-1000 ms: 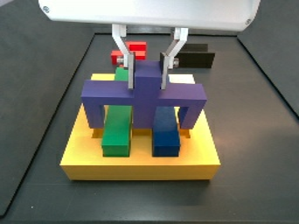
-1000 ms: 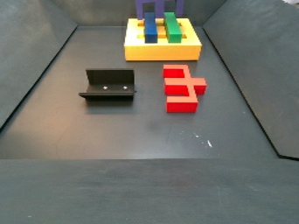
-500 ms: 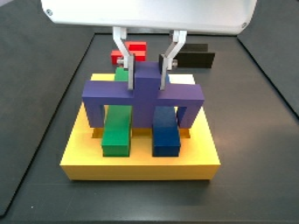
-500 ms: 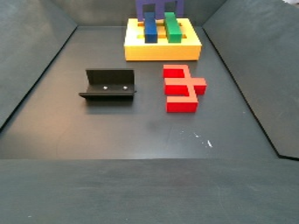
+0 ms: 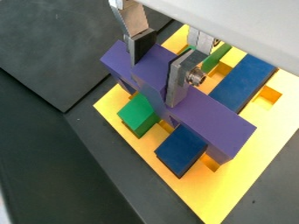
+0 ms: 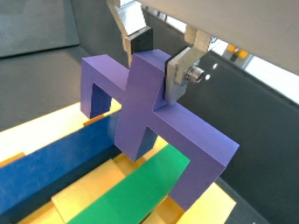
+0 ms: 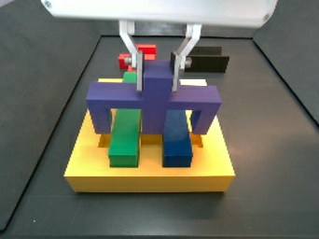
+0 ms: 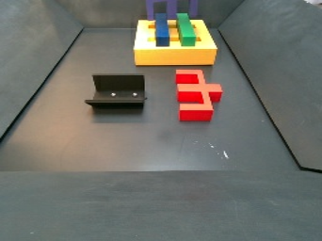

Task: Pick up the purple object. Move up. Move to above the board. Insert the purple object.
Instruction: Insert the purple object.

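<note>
Gripper (image 7: 157, 62): above the board, silver fingers (image 5: 179, 77) either side of the raised middle stub of the purple object, clamped on it; same grip seen in both wrist views (image 6: 160, 59).
Purple object (image 7: 155, 100): upright over the board's middle, wide bar crosswise, legs pointing down, straddling the two long bars; whether the legs are seated in the slots, cannot tell.
Board (image 7: 149, 169): yellow slab on the dark floor, at the floor's far edge in a side view (image 8: 175, 54).
Green bar (image 7: 125, 134): lying lengthwise on the board, under the purple bar.
Blue bar (image 7: 178, 139): just beside the green bar, parallel to it.
Red stepped block (image 8: 194, 95): on the floor, close to the board.
Fixture (image 8: 117, 91): on the floor beside the red stepped block, not touching it.
</note>
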{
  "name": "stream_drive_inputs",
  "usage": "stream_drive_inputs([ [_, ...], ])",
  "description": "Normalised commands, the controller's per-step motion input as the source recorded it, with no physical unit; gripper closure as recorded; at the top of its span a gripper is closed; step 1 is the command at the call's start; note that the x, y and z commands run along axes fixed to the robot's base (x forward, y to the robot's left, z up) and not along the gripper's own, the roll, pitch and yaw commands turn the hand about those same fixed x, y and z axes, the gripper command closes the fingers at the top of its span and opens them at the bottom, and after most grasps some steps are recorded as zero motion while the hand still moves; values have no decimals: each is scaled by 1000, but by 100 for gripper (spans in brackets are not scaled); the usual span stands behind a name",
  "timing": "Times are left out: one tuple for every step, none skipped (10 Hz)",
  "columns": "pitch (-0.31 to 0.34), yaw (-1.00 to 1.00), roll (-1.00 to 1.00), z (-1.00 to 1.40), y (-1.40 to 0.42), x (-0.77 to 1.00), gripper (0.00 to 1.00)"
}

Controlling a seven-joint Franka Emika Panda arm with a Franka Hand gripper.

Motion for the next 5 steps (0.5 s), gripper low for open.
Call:
stream_drive_inputs([
  [0,-111,-500,323,-51,-63,100],
  [0,-140,-500,237,-80,-57,100],
  [7,-146,-500,149,-63,-57,100],
  [7,-143,-500,146,-40,-49,100],
  [0,-143,-500,149,-46,-34,100],
])
